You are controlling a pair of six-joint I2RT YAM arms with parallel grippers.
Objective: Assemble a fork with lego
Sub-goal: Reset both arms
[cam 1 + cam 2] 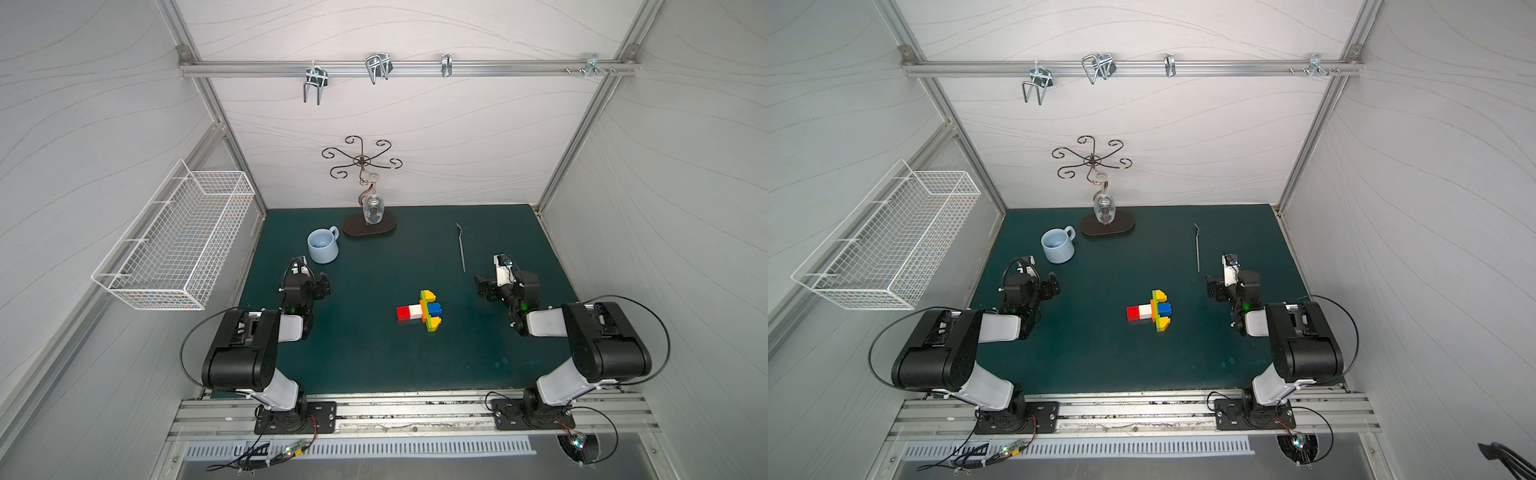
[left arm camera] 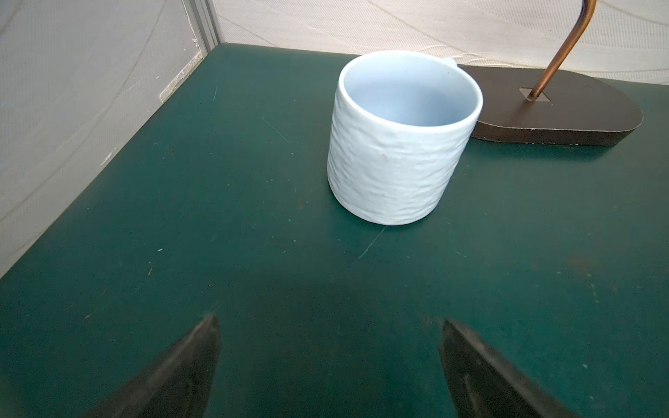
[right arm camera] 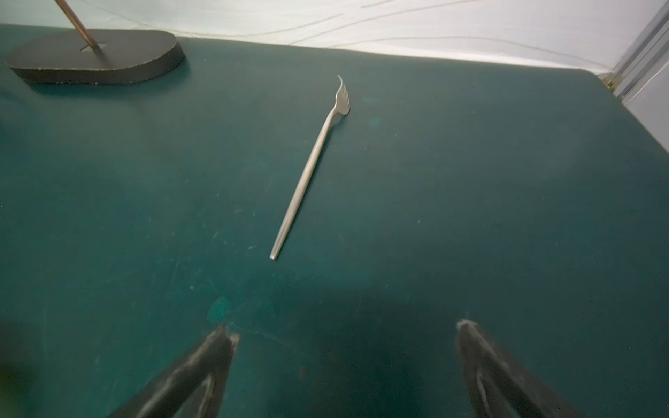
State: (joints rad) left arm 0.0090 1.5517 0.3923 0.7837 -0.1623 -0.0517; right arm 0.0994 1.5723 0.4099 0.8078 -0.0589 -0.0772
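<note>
- The fork (image 1: 419, 311) lies assembled in the middle of the mat (image 1: 374, 357), prongs toward 3 o'clock, touched by neither arm
- Left gripper (image 2: 327, 322) and right gripper (image 3: 344, 329), at its 9 and 3 o'clock, both gape empty
- A careless reach could knock it apart, or tip the mug (image 1: 323, 246) at 11 o'clock

The bench (image 2: 144, 217) is faced in matt, scuffed green; the mug (image 2: 394, 173) is glazed, rippled; the lego fork (image 1: 415, 311) is moulded plastic.
</note>
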